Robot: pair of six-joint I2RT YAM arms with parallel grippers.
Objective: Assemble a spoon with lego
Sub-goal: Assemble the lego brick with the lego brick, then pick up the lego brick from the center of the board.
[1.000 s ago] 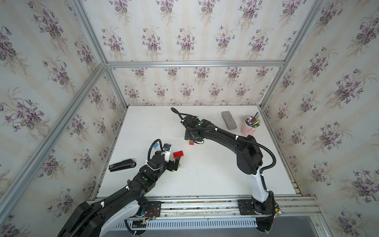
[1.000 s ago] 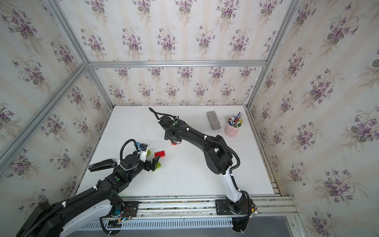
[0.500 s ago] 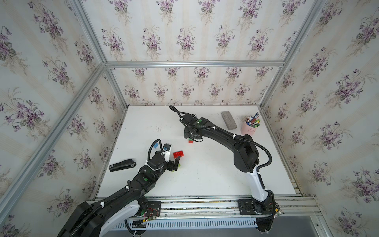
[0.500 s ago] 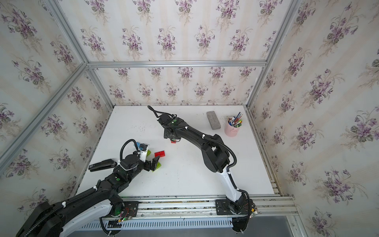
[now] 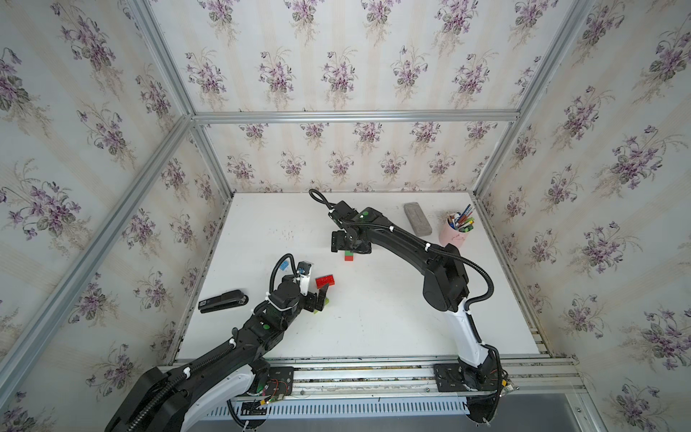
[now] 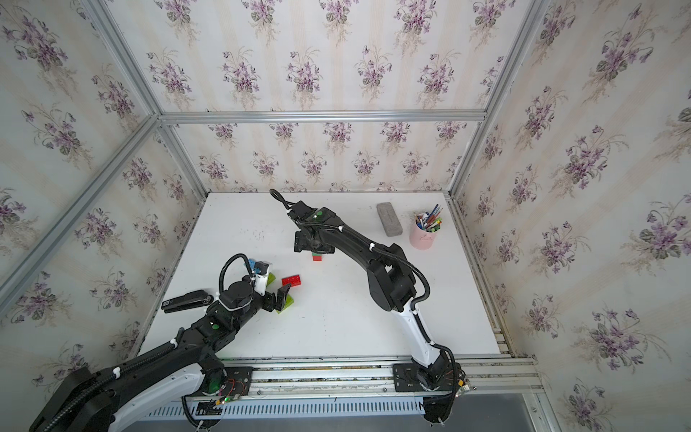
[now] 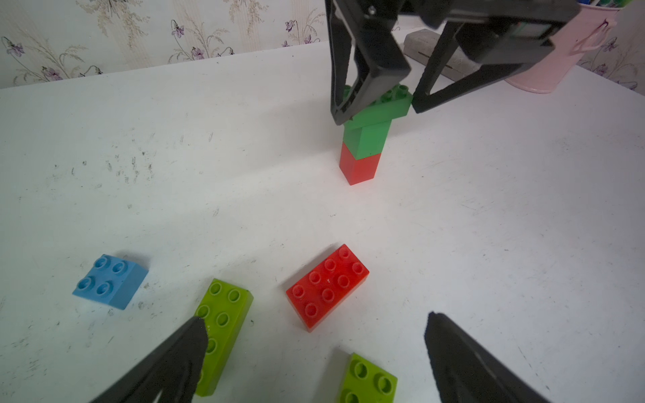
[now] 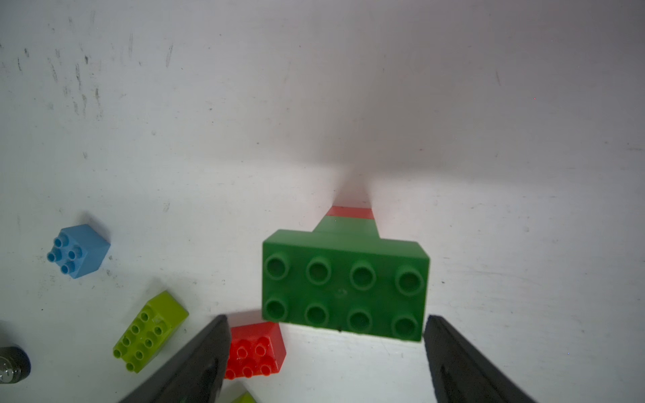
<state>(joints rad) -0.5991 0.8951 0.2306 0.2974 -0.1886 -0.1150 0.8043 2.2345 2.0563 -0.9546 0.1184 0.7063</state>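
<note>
A robot test booth: flowered panels in a metal frame wall the white table ahead of both bolted-down arms.

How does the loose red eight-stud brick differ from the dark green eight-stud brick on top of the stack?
The red brick lies flat on the table; the green brick sits raised on a narrow green-and-red stem. The red brick is untouched; the green brick stands between the spread fingers of the right gripper. Both show eight studs, facing up.

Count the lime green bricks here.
2. One long lime brick lies between the blue brick and the red brick; a second lime brick, partly in view, lies near the red brick. Others may be hidden.
</note>
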